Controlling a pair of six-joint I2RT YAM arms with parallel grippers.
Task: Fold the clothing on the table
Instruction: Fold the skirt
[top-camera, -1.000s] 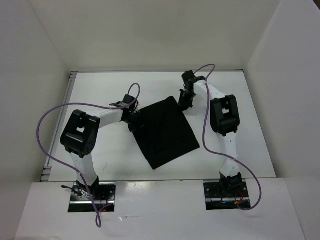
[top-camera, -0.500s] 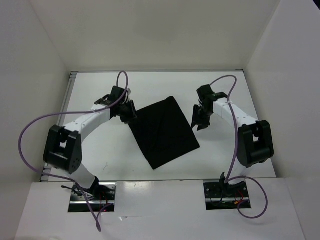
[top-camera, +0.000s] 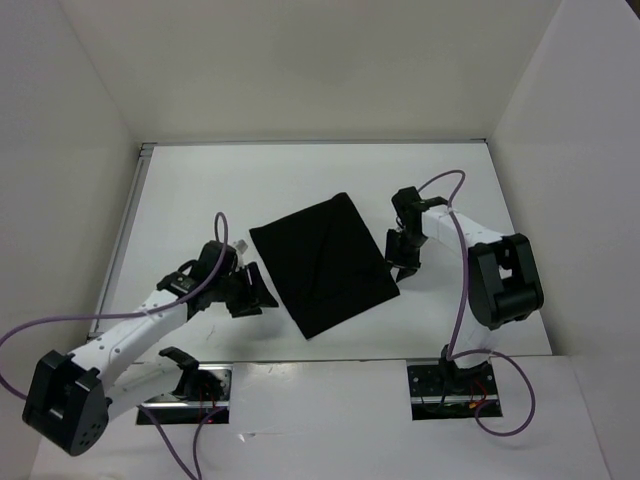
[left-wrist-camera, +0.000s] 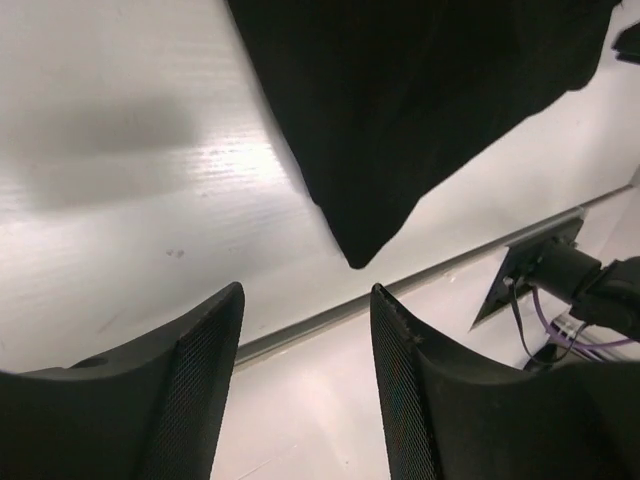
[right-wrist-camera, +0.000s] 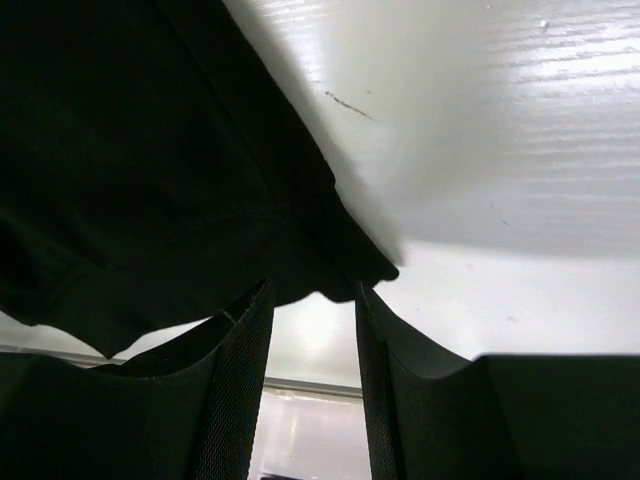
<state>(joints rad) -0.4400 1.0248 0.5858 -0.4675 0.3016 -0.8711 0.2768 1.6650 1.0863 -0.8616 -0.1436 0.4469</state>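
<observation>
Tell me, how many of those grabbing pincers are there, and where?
2. The left pincer hovers over the table off the clothing's near-left edge; the right pincer sits by its right edge. Both are open and empty. None seems hidden.

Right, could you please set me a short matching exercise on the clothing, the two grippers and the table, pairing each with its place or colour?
Things:
1 clothing
2 left gripper
3 right gripper
4 table

Descriptions:
A white
B open, at the clothing's right edge
C black, lying flat
D open, over bare table left of the clothing

Pairs: 1-C; 2-D; 3-B; 4-A
</observation>
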